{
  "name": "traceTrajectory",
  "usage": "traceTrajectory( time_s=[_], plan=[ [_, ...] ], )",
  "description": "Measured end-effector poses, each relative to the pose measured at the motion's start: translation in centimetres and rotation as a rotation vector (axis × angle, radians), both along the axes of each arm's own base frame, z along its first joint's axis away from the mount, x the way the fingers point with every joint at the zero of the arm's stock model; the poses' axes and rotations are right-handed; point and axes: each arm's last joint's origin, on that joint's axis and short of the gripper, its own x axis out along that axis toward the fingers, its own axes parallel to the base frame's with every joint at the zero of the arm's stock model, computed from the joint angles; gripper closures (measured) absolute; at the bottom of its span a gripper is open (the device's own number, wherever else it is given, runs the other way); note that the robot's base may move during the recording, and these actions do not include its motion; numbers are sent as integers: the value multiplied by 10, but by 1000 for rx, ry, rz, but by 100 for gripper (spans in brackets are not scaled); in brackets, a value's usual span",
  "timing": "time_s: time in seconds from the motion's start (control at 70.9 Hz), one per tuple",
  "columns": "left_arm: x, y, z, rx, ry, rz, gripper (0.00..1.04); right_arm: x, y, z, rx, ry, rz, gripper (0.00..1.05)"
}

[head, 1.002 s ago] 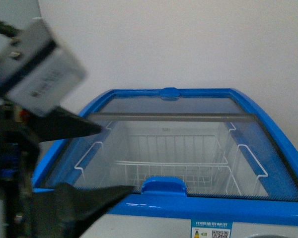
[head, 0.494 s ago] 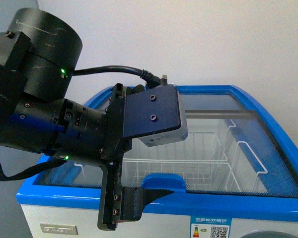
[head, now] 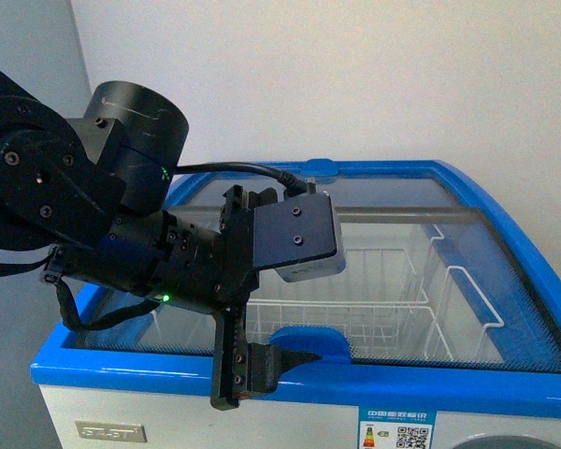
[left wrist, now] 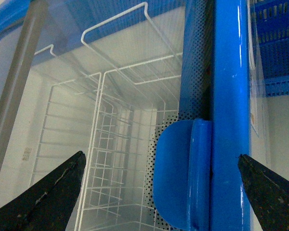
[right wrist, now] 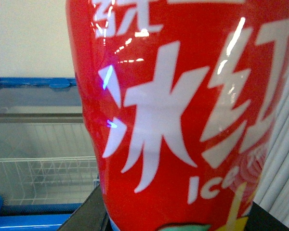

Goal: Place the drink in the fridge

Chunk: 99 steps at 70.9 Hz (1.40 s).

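L gripper (left wrist: 160, 161): matte black pointed fingers, spread wide either side of the rounded glossy blue handle (left wrist: 183, 178) at the fridge (head: 505, 385) front rim, clear of it. Drink (right wrist: 183, 106): glossy red label w/ big white lettering, fills R wrist view, held between R gripper's (right wrist: 176, 219) dark fingers, which look clamped on it, fridge in bkgd behind. Under the clear glass lid (head: 393, 201), a white wire basket (head: 374, 309) sits inside the white-walled fridge.

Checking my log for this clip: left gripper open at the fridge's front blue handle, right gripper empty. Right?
One error: the right gripper is not empty; the right wrist view shows it holding the drink. The left gripper is open at the front blue handle of the fridge.
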Motion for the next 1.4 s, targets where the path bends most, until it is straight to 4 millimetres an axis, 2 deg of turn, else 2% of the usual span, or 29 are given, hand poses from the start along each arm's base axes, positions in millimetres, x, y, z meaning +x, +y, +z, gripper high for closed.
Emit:
traceTrajectory(
  time_s=[0.438,0.593,0.79,0.96,1.087,1.256,1.397],
  plan=[
    [37,-5,-18,-14,8,24,8,0,0,0,0,0,0,68],
    [52,-13,-15,-30,-16,20,8,0,0,0,0,0,0,68],
    [91,-27,0,-43,-205,104,8,0,0,0,0,0,0,68],
    [130,-36,12,-28,-402,261,8,0,0,0,1,0,-4,68],
    [150,-43,22,-75,-525,394,8,0,0,0,0,0,0,68],
    [150,-43,44,-192,-515,528,8,0,0,0,1,0,-4,68],
    [121,-37,65,-352,-247,625,8,0,0,0,0,0,0,68]
  ],
)
